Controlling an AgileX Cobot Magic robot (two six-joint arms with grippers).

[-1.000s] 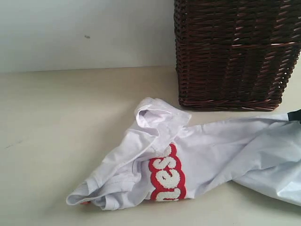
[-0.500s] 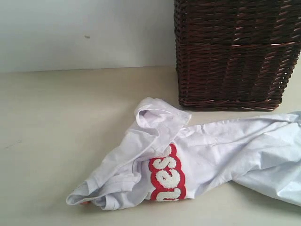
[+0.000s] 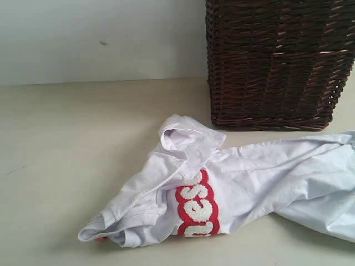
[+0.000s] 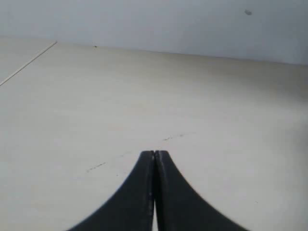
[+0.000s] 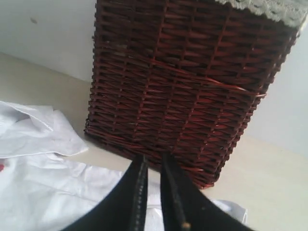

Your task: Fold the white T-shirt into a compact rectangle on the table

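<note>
Soft, matt cloth in the white T-shirt (image 3: 260,172), creased and rumpled all over. Fuzzy, towelling-like pile on its white lettering (image 3: 197,213), edged in flatter red. Smooth, matt cream finish on the worktop (image 3: 83,138), marked with a few faint dark scuffs. Dark brown wicker for the basket (image 3: 277,61), rough in the weave yet faintly glossy along the strands, with pale lace-like trim (image 5: 269,7) at the rim. Plain, matt, pale wall (image 3: 100,39). Black, smooth, dull-sheened fingers, plastic by the look, on the left gripper (image 4: 154,154) and right gripper (image 5: 154,157), finely ridged along the latter's inner edges.
</note>
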